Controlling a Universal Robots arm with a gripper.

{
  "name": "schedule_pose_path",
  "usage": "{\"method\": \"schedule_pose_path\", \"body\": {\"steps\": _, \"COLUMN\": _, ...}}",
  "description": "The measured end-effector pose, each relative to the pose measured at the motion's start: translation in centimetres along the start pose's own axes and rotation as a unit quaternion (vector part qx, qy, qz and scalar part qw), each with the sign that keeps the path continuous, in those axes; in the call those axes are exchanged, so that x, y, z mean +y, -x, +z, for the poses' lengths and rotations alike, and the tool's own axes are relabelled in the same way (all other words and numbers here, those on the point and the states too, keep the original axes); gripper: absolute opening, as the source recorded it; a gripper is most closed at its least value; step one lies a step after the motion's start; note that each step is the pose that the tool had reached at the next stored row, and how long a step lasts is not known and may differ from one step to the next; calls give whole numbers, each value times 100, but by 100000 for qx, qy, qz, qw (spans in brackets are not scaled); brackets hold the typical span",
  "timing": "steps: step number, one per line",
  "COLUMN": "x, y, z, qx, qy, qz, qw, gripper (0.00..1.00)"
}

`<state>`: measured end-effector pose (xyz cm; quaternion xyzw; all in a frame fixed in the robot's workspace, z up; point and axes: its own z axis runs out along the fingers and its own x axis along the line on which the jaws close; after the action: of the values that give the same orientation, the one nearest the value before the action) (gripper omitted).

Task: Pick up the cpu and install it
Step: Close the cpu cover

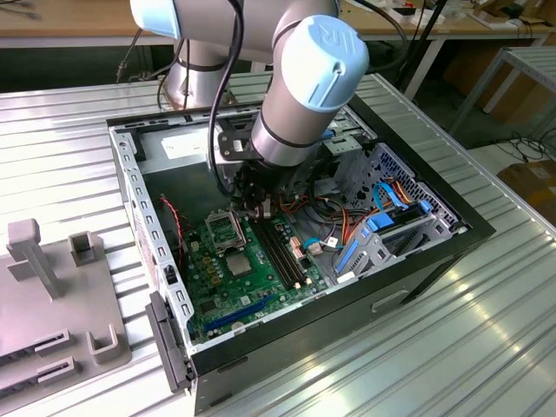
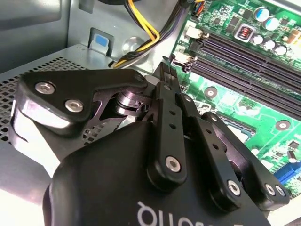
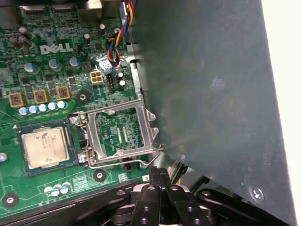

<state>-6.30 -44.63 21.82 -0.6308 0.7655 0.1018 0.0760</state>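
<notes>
One cpu (image 1: 236,263) already seated, just below the exterior view's centre; load frame (image 3: 120,132) stands open beside it; gripper (image 3: 157,174) pinched narrow, empty. Install unfinished, I'd say: latching calls for precision.

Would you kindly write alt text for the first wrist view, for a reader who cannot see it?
A silver-topped cpu sits in its socket on a green motherboard, beside the opened metal socket frame. The black gripper is near the frame, next to a grey case wall.
</notes>
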Motion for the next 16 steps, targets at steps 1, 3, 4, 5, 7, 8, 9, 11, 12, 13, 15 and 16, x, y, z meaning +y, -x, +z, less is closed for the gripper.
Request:
{"method": "schedule_pose_path", "body": {"steps": 1, "x": -1, "y": -5, "z": 7, "qx": -268, "qy": 46, "qz": -2, "qw": 100000, "gripper": 11}}
{"method": "schedule_pose_path", "body": {"steps": 3, "x": -3, "y": -14, "z": 25, "qx": -478, "qy": 80, "qz": -4, "qw": 99999, "gripper": 11}}
{"method": "schedule_pose_path", "body": {"steps": 4, "x": -4, "y": -19, "z": 33, "qx": -519, "qy": 97, "qz": -3, "qw": 99999, "gripper": 11}}
{"method": "schedule_pose_path", "body": {"steps": 5, "x": -5, "y": -25, "z": 44, "qx": -638, "qy": 122, "qz": -7, "qw": 99998, "gripper": 11}}
{"method": "schedule_pose_path", "body": {"steps": 7, "x": -6, "y": -31, "z": 56, "qx": -829, "qy": 156, "qz": -8, "qw": 99996, "gripper": 11}}
{"method": "schedule_pose_path", "body": {"steps": 8, "x": -7, "y": -33, "z": 62, "qx": -923, "qy": 174, "qz": -10, "qw": 99996, "gripper": 11}}
{"method": "schedule_pose_path", "body": {"steps": 9, "x": -7, "y": -36, "z": 68, "qx": -1028, "qy": 197, "qz": -10, "qw": 99995, "gripper": 11}}
{"method": "schedule_pose_path", "body": {"steps": 11, "x": -8, "y": -40, "z": 79, "qx": -1255, "qy": 239, "qz": -13, "qw": 99992, "gripper": 11}}
{"method": "schedule_pose_path", "body": {"steps": 12, "x": -9, "y": -43, "z": 87, "qx": -1367, "qy": 261, "qz": -12, "qw": 99990, "gripper": 11}}
{"method": "schedule_pose_path", "body": {"steps": 13, "x": -9, "y": -44, "z": 91, "qx": -1392, "qy": 266, "qz": -17, "qw": 99990, "gripper": 11}}
{"method": "schedule_pose_path", "body": {"steps": 15, "x": -8, "y": -47, "z": 96, "qx": -1382, "qy": 274, "qz": -21, "qw": 99990, "gripper": 11}}
{"method": "schedule_pose_path", "body": {"steps": 16, "x": -5, "y": -48, "z": 98, "qx": -1386, "qy": 274, "qz": -18, "qw": 99990, "gripper": 11}}
